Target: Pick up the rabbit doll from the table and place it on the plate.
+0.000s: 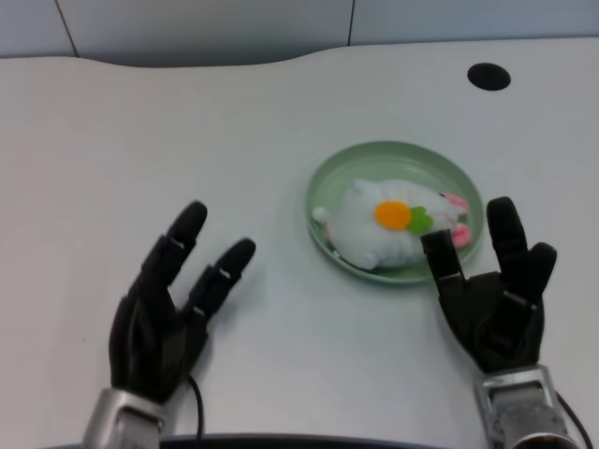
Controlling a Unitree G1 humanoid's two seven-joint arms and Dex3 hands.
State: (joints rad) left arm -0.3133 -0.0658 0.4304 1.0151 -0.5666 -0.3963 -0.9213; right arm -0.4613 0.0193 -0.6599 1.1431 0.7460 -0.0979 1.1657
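**Doll on plate; hand clear**

Left hand (168, 313), near left, holds nothing, fingers spread apart. To its right, the doll (393, 224) lies inside the green plate (323, 182). Placement judged complete. Recommend keeping the hand low and clear of the plate rim.

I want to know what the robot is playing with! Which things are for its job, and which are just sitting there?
For the job:
- fluffy white rabbit doll with an orange patch, lying on the plate
- round pale green plate
- black left hand, holding nothing, fingers apart

Just there:
- white table
- small black round hole in the table
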